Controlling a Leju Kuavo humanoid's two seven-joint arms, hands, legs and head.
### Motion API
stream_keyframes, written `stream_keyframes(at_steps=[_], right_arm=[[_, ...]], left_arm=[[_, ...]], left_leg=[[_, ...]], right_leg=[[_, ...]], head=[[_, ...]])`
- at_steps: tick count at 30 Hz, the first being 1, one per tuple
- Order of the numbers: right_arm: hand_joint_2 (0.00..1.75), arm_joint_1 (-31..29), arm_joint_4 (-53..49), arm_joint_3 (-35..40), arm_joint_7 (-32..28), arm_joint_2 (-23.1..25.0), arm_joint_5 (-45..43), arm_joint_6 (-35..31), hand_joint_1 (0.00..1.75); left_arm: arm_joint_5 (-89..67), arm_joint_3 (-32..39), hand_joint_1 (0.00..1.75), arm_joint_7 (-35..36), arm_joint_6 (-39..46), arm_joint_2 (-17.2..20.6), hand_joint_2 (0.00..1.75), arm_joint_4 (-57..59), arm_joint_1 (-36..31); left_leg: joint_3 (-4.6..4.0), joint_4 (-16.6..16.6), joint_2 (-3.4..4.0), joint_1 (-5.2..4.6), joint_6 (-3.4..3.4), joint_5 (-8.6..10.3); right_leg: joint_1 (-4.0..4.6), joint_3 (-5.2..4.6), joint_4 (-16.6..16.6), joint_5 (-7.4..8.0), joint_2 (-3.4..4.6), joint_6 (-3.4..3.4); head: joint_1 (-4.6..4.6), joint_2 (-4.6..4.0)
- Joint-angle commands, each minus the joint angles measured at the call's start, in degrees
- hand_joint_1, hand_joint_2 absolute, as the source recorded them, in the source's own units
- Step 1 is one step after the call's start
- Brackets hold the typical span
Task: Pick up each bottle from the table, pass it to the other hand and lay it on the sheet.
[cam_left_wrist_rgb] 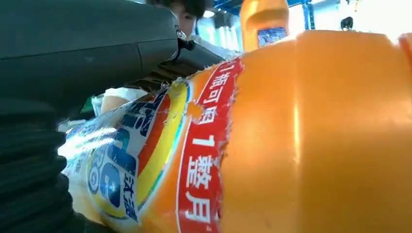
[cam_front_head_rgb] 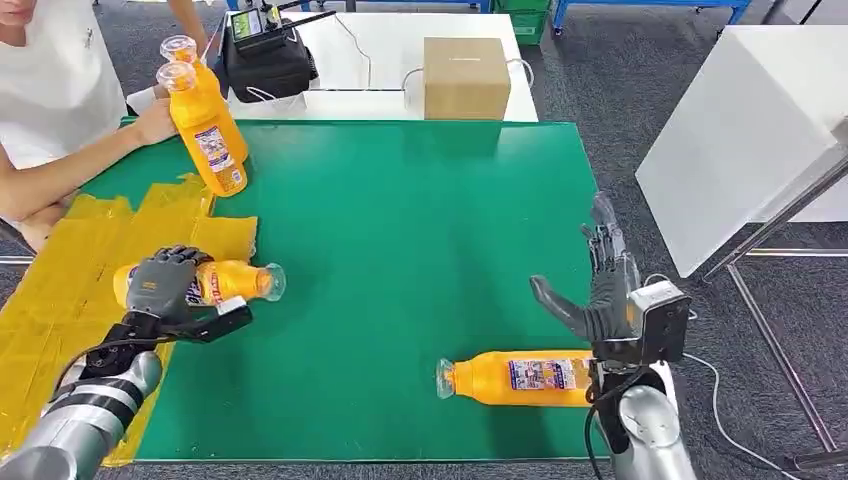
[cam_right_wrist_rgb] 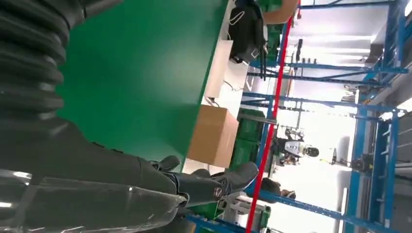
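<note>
My left hand (cam_front_head_rgb: pixel 165 285) grips an orange bottle (cam_front_head_rgb: pixel 225 281) that lies on its side over the right edge of the yellow sheet (cam_front_head_rgb: pixel 70 270), cap toward the table's middle. The left wrist view has this bottle (cam_left_wrist_rgb: pixel 291 145) close up, with my left hand (cam_left_wrist_rgb: pixel 87 53) wrapped over its label. Another orange bottle (cam_front_head_rgb: pixel 520 377) lies on the green table (cam_front_head_rgb: pixel 420 220) near the front edge. My right hand (cam_front_head_rgb: pixel 600 290) hovers high above and behind it, fingers spread, holding nothing; the right wrist view has my right hand (cam_right_wrist_rgb: pixel 160 179) above the green table (cam_right_wrist_rgb: pixel 141 73).
A person at the back left holds two upright orange bottles (cam_front_head_rgb: pixel 205 125) on the table. A cardboard box (cam_front_head_rgb: pixel 466 77) and a black device (cam_front_head_rgb: pixel 265 55) stand on the white table behind. A white board (cam_front_head_rgb: pixel 740 140) leans at the right.
</note>
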Motion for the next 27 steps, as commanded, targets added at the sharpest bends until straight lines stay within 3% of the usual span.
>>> stream_keyframes(at_steps=[1,3,5,6,11,15,27], right_arm=[[1.75,-2.9,5.0,2.5,0.2,-1.1,-0.1,0.0,0.0],[1.75,-2.9,5.0,2.5,0.2,-1.1,-0.1,0.0,0.0],[1.75,-3.1,5.1,2.8,0.2,-1.1,-0.1,0.0,0.0],[1.75,-3.2,5.2,2.8,0.2,-1.1,-0.1,0.1,0.0],[1.75,-4.0,5.5,3.0,1.2,0.1,1.0,-0.4,0.0],[1.75,-4.7,6.2,2.7,1.8,0.9,1.6,-0.5,0.0],[1.75,-4.6,6.4,1.9,2.5,1.3,2.6,-0.3,0.0]], left_arm=[[-2.6,-5.8,0.7,2.1,-1.0,1.9,1.75,7.7,-2.4],[-2.6,-5.8,0.7,2.1,-1.0,1.9,1.75,7.7,-2.4],[-3.6,-6.5,0.03,3.4,-3.8,2.0,1.75,8.9,-2.9],[-3.6,-6.5,0.0,3.7,-4.6,2.0,1.75,9.2,-2.9],[-5.2,-6.8,0.0,11.6,-17.4,1.1,1.75,12.6,-5.5],[-4.4,-5.8,0.0,13.8,-23.4,0.3,1.75,13.3,-6.0],[-2.1,-3.9,0.0,11.9,-27.8,-0.3,1.75,12.5,-5.4]], left_leg=[[0.21,0.0,0.16,0.05,-0.12,-0.09],[0.26,0.0,0.1,0.02,-0.13,-0.08],[0.25,0.0,0.13,0.04,-0.13,-0.09],[0.21,0.0,0.1,0.03,-0.12,-0.07],[0.2,0.0,0.0,0.04,-0.11,-0.05],[0.55,-0.1,-0.06,-0.02,-0.13,-0.04],[1.02,-0.2,0.07,-0.02,-0.24,-0.1]], right_leg=[[0.07,0.19,-0.1,-0.03,0.11,-0.04],[0.04,0.23,-0.1,-0.05,0.04,-0.04],[0.06,0.23,-0.1,-0.05,0.07,-0.05],[0.05,0.19,-0.1,-0.03,0.06,-0.04],[0.07,0.2,0.0,-0.02,0.04,-0.04],[0.05,0.58,-0.1,-0.02,0.01,-0.05],[0.06,0.92,-0.1,-0.03,0.07,-0.06]], head=[[0.0,0.0],[-0.02,0.0],[0.0,0.0],[0.0,0.0],[0.0,0.0],[-0.02,0.0],[-0.02,0.0]])
